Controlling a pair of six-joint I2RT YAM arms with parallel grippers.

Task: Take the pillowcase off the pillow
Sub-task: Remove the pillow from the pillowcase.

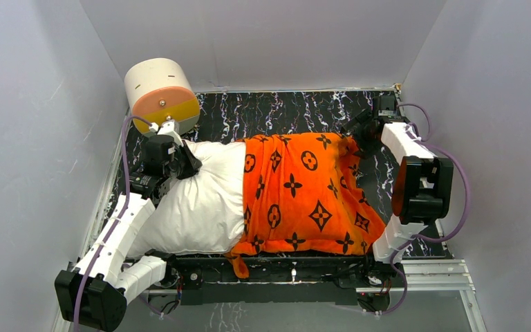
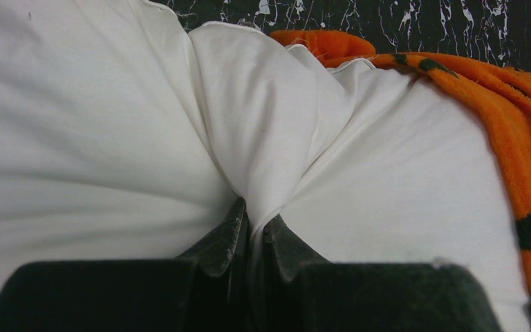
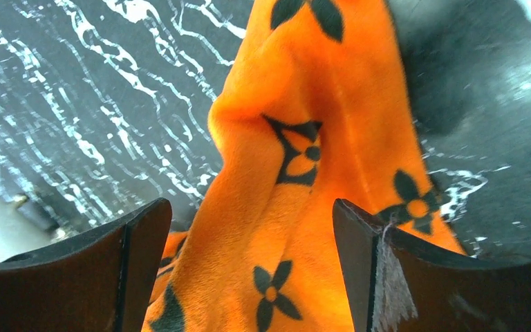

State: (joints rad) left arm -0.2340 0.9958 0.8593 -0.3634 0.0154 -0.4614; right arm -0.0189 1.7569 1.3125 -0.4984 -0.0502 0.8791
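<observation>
While the left gripper (image 2: 252,232) is pinched shut on a fold of the white pillow (image 1: 193,200) at its bare left end, the right gripper (image 3: 250,211) stands wide open, holding nothing. Orange monogram pillowcase (image 1: 304,194) covers the pillow's right half on the black marble table (image 1: 276,111); a ridge of it rises between the open fingers, possibly brushing one.
</observation>
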